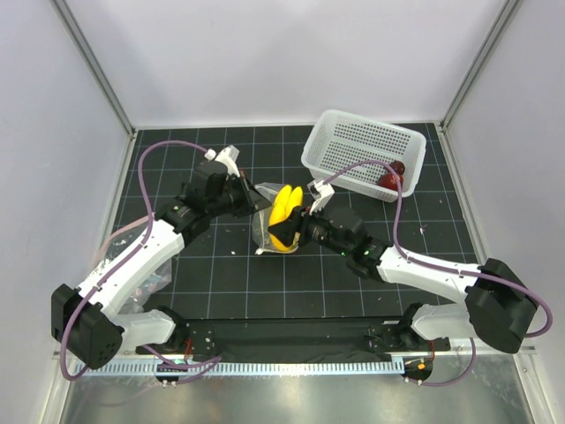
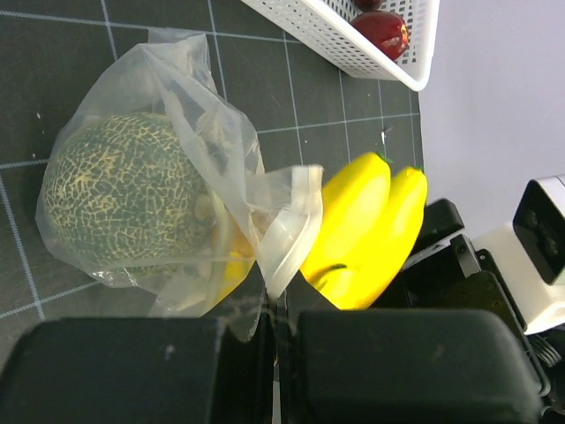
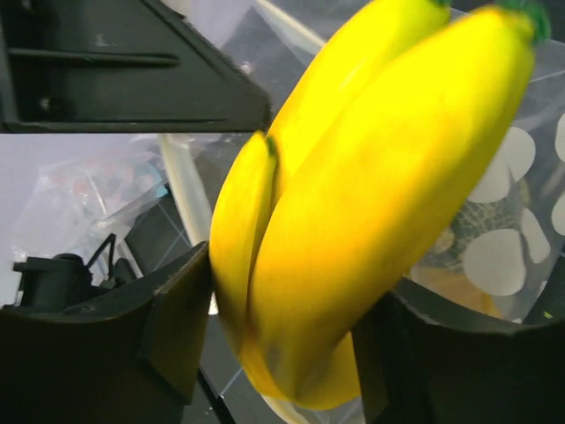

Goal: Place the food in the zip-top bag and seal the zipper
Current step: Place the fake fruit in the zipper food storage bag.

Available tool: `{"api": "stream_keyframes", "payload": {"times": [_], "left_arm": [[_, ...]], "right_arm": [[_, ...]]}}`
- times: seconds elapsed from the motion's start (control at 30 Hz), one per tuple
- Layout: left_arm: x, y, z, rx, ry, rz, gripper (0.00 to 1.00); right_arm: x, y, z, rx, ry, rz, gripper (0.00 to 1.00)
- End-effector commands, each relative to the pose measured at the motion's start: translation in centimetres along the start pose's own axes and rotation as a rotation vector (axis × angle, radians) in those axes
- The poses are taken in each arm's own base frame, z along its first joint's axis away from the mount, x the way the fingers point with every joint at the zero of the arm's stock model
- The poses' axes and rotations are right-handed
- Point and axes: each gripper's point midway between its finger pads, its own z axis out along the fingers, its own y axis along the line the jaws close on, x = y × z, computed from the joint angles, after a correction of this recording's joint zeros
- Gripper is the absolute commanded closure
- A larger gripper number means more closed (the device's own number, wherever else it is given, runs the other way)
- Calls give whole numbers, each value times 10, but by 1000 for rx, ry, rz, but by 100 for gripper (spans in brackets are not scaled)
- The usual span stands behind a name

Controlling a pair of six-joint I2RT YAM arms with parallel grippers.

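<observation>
Banana [image 1: 284, 212]: in the top view it sits in the right gripper [image 1: 297, 231], long axis running away from that claw and tilted up. The left gripper [image 1: 251, 204] is just across from it, pinching the edge of the zip-top bag [image 1: 261, 231]. Both claws are at the bag, but only the right one carries fruit and the left just holds the mouth. Left wrist view: the left jaws are closed on a fold of bag film directly ahead of them, and the zipper [image 2: 287, 234] strip curls just beyond the tips. The melon [image 2: 124, 199] is already inside, ahead-left of the claw. The banana is ahead-right, one end overlapping the mouth rim with yellow showing through the film, so it's partly in, I think. The basket [image 2: 353, 44] with a red fruit [image 2: 381, 31] is far ahead, well apart. Right wrist view: the banana fills the gap between the right fingers [image 3: 177, 327] and both look to be touching it, so I read it as held. It's blurred, so I can't judge how firm the grip is. The bag with the melon lies behind the banana and to its right. Judgement: the next push goes along the banana's axis into the mouth, toward the melon.
</observation>
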Motion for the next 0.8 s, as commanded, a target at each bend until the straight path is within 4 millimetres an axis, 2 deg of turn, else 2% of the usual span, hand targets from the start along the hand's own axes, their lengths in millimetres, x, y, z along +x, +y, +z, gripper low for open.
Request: {"api": "stream_keyframes", "payload": {"times": [0.0,0.07,0.1,0.17,0.23,0.43,0.5,0.63,0.67,0.77], "left_arm": [[-6,-15,-8,70,-20,7,100],[-7,-16,-9,71,-23,12,100],[-7,-16,-9,69,-24,14,100],[-7,-15,-9,66,-22,16,100],[-6,-14,-8,62,-17,15,100],[-7,-14,-8,60,-20,19,99],[-7,-13,-8,56,-20,20,100],[-9,-13,-9,51,-28,24,100],[-9,-12,-10,46,-27,24,100],[-10,-10,-10,34,-33,34,99]], "right_arm": [[-29,0,2,50,-72,-65,32],[-30,-3,-1,73,-60,-75,23],[-37,1,-4,70,-72,-86,21],[-38,-2,-8,96,-54,-99,18],[-47,1,-13,101,-68,-116,18],[-54,2,-21,123,-57,-141,16],[-54,1,-22,140,-46,-140,21],[-53,5,-19,126,-17,-135,48],[-51,6,-19,121,-7,-138,59],[-50,13,-18,83,18,-167,78]]}}
